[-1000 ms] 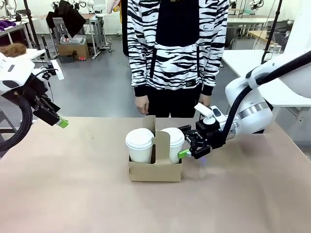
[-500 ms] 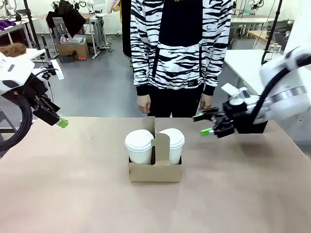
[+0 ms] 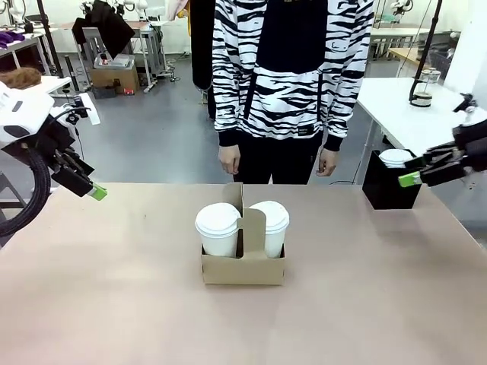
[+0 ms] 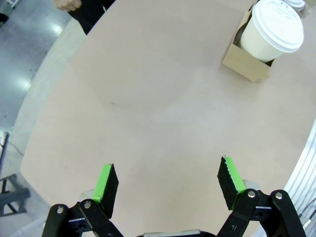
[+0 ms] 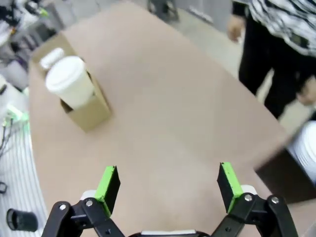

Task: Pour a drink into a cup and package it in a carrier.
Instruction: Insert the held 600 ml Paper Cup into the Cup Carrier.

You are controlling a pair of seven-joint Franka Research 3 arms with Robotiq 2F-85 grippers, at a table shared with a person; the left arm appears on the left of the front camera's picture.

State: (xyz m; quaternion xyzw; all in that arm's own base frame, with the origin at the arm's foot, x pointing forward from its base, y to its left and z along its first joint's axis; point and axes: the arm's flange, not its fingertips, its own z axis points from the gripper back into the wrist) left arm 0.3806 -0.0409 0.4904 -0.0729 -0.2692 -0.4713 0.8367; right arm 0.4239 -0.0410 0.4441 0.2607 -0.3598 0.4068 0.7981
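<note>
The carrier [image 3: 243,258] sits mid-tabletop [image 3: 114,304] in the front view, two lidded cups [image 3: 218,226] seated inside; packaging looks complete. Left wrist view: left gripper [image 4: 168,185], fingers apart, well short of the carrier. Right wrist view: right gripper [image 5: 168,186] likewise spread, empty.

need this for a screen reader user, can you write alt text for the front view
A brown cardboard carrier sits mid-table holding two lidded white cups, with a person in a zebra-striped top standing behind it. The left gripper and right gripper hang at the table's edges, jaws open and empty.
</note>
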